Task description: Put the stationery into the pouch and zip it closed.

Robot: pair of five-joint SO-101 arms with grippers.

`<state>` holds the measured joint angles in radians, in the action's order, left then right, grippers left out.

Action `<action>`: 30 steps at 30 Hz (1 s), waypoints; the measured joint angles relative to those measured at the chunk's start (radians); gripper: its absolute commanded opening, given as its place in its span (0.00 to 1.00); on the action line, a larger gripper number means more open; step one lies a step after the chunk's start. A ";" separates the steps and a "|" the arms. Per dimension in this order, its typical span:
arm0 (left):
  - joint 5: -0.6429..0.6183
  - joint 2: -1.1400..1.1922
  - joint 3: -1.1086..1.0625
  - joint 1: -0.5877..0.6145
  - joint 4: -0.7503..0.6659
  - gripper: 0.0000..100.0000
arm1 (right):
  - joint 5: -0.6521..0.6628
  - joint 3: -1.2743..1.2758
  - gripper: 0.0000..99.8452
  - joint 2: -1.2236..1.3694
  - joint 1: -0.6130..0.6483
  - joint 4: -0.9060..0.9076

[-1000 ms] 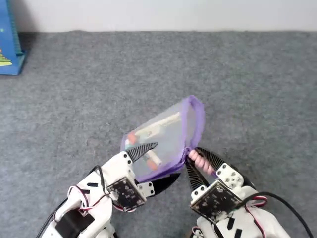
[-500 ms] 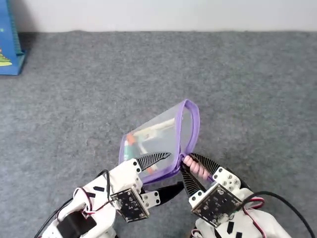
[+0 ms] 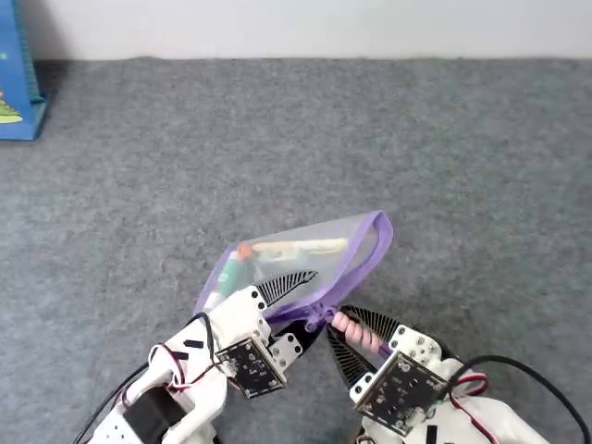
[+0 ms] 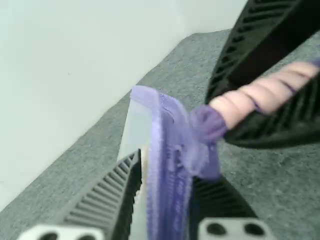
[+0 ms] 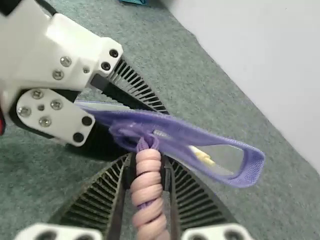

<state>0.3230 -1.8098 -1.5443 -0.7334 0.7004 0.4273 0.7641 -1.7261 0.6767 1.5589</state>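
Pouch (image 3: 305, 254): clear with a purple edge, in the lower centre of the high view, with stationery (image 3: 294, 248) inside.
Left gripper (image 3: 310, 301): closing on the purple edge of the pouch.
Right gripper (image 3: 340, 324): pressed on the pink coiled zipper pull (image 3: 356, 330).

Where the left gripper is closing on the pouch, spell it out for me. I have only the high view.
Observer: In the left wrist view the left gripper has one finger on either side of the purple zip edge of the pouch, closing on it.
Operator: Now report the right gripper's hold.
Observer: In the right wrist view the right gripper is shut on the pink coiled pull, which hangs from a purple tab on the zip.
Operator: Check the zip's far end.
Observer: There the zip edge gapes in a loop, so it looks unzipped. A pale stationery piece shows inside.
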 measured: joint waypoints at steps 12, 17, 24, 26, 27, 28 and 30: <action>0.017 0.000 0.080 0.000 0.143 0.01 | 0.071 0.000 0.01 0.002 -0.261 -0.149; 0.018 0.000 0.203 0.000 0.308 0.01 | 0.074 0.000 0.01 0.005 -0.327 -0.199; 0.017 0.002 0.247 0.002 0.385 0.01 | 0.115 0.158 0.01 0.002 -0.456 -0.322; 0.017 0.002 0.245 0.005 0.399 0.01 | 0.121 0.227 0.01 0.002 -0.482 -0.364; 0.017 0.002 0.245 0.008 0.405 0.01 | 0.121 0.247 0.01 0.002 -0.485 -0.376; 0.017 0.002 0.249 0.009 0.411 0.01 | 0.121 0.259 0.01 0.002 -0.488 -0.384; 0.017 0.002 0.269 0.011 0.430 0.01 | 0.121 0.262 0.01 0.000 -0.488 -0.394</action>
<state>0.3399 -1.8082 -1.2758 -0.7227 1.1301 0.5485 1.0265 -1.7261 0.1887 1.1646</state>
